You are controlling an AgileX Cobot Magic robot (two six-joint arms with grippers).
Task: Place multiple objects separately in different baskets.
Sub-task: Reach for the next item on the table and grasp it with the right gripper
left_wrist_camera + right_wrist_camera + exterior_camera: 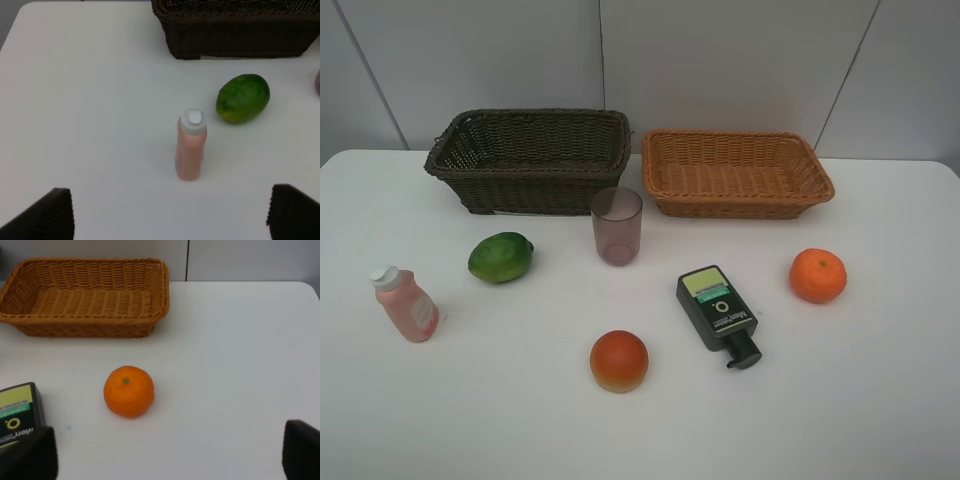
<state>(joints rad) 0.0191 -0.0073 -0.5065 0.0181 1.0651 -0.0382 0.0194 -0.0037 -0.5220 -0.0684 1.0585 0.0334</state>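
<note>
**A:** Left claw (172,215) stands wide apart and empty. The pink white-capped bottle (191,145) is dead ahead of it, upright on the table (90,100), roughly centred between the fingers' lines!

**B:** Long axis vertical, so a side-on squeeze looks right. And the other arm?

**A:** Right claw (165,455) is spread and empty too. The tangerine (128,391) sits ahead of it, a touch towards the dark flat bottle (17,412).

**B:** So each arm has its own nearest piece. The dark brown basket (235,35) lies beyond the bottle, the light tan basket (85,325) beyond the tangerine.
</note>
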